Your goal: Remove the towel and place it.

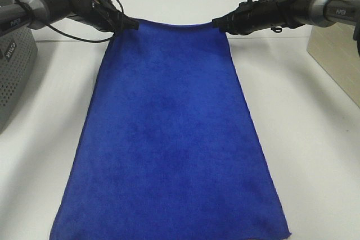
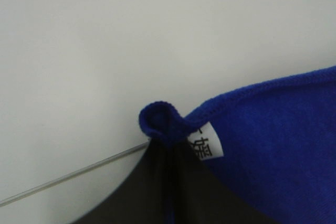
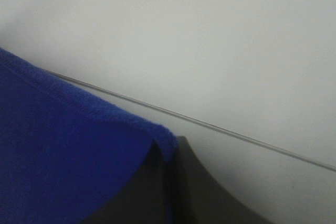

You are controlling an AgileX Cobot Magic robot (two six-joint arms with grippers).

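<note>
**Towel pinched at both far corners, spread between the arms**

- The towel (image 1: 169, 139), royal blue, is the landmark. It spreads from the near edge of the high view back to a straight far hem. Whether its body lies flat on the white counter (image 1: 315, 155) or hangs just above it cannot be told.
- Left gripper (image 1: 133, 25) sits at the towel's far-left corner, jaws pressed together on the cloth. The left wrist view shows the corner curled into a small roll at the jaw tips, with the white tag (image 2: 206, 141) just beside the pinch.
- Right gripper (image 1: 217, 23) sits at the far-right corner, jaws likewise closed on the hem; the right wrist view shows the stitched edge folding over the dark jaw.
- Judgement on the hold: a grip at each far corner keeps the hem taut and level, so the cloth should travel as one sheet rather than bunching.
- A grey perforated box (image 1: 14, 66) stands left of the towel, a beige box (image 1: 337, 54) right of it; both well apart from the cloth.
- Judgement on progress: grasp made, placing not yet done.
- Risk: uneven arm motion could skew the hem or slip the rolled left corner.
</note>
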